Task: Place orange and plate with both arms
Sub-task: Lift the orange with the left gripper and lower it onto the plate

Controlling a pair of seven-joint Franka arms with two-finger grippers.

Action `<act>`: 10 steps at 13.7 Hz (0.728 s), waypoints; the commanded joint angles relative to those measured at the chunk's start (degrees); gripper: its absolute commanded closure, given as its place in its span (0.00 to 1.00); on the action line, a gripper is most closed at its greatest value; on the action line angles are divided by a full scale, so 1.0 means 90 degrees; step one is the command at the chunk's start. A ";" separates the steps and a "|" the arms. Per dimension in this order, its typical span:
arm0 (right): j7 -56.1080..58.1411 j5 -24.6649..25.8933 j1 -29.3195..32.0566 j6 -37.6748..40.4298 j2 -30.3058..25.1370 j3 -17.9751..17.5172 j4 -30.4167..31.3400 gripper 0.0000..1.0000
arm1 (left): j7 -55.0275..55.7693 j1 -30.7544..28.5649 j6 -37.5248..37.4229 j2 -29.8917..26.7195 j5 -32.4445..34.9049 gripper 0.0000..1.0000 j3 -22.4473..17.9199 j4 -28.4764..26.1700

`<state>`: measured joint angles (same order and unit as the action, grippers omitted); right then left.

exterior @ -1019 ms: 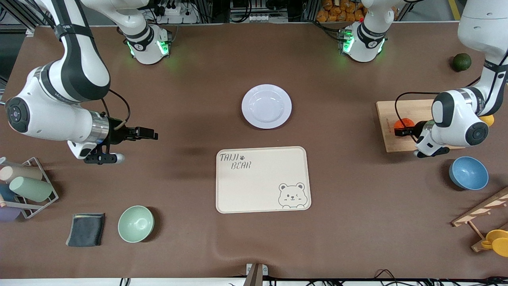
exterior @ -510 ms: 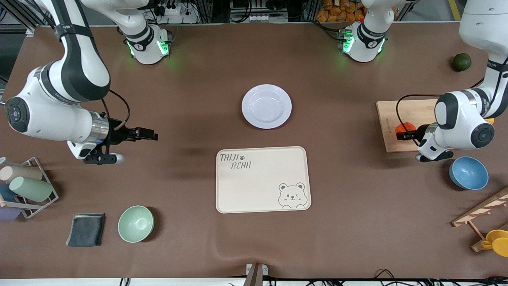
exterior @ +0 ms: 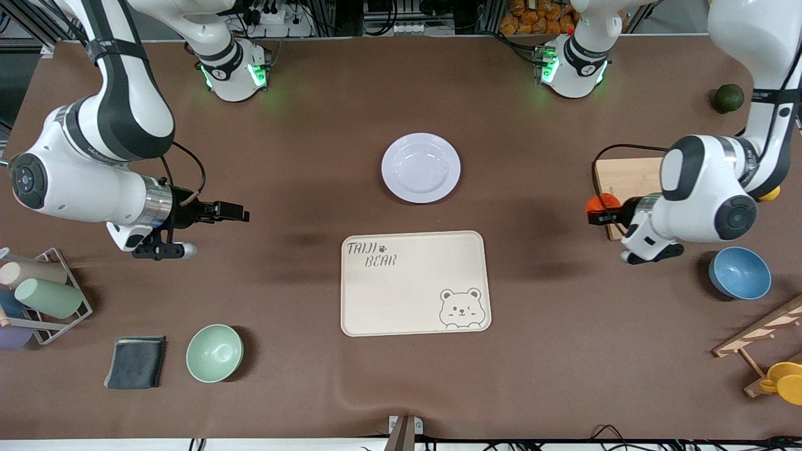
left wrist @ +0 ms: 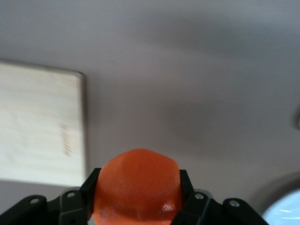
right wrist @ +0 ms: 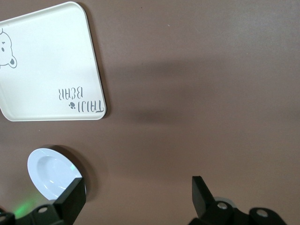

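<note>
The orange (exterior: 593,204) hangs in the air, with my left gripper (exterior: 599,213) shut on it over the cutting board's edge that faces the middle of the table. In the left wrist view the orange (left wrist: 138,180) fills the gap between the black fingers (left wrist: 89,190) of the left gripper (left wrist: 138,192). The pale plate (exterior: 420,167) lies empty mid-table, farther from the front camera than the bear tray (exterior: 415,283). My right gripper (exterior: 242,215) waits open over bare table toward the right arm's end. In the right wrist view the right gripper (right wrist: 136,199) holds nothing, and the plate (right wrist: 50,176) shows beside one finger.
A wooden cutting board (exterior: 626,178) lies under the left arm, with a blue bowl (exterior: 739,272) nearer the camera and a dark green fruit (exterior: 729,98) farther. A green bowl (exterior: 214,352), grey cloth (exterior: 135,361) and cup rack (exterior: 37,294) sit at the right arm's end.
My left gripper has lifted the orange off the cutting board and carried it toward the middle of the table. The right arm has not moved.
</note>
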<state>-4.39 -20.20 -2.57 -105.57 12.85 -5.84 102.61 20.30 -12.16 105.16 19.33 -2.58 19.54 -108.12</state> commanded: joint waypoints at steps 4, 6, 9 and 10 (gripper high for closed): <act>-0.0088 -0.0109 0.0003 -0.0057 0.0008 -0.0005 0.0025 0.00 | 0.2866 0.0382 0.0014 0.0147 -0.0446 0.88 0.1216 0.0148; -0.0088 -0.0109 0.0003 -0.0057 0.0008 -0.0005 0.0025 0.00 | 0.3998 0.1084 0.0384 0.0274 -0.0456 0.88 0.1217 0.0148; -0.0088 -0.0109 0.0003 -0.0057 0.0008 -0.0005 0.0025 0.00 | 0.5552 0.2110 0.0824 0.0518 -0.0417 0.88 0.1208 0.0090; -0.0088 -0.0109 0.0003 -0.0057 0.0008 -0.0005 0.0025 0.00 | 0.5934 0.2374 0.0932 0.0576 -0.0407 0.87 0.1198 0.0060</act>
<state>-4.39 -20.21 -2.57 -105.63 12.87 -5.84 102.66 67.49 5.26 111.74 23.41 -5.77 30.77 -107.48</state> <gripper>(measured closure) 0.000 0.313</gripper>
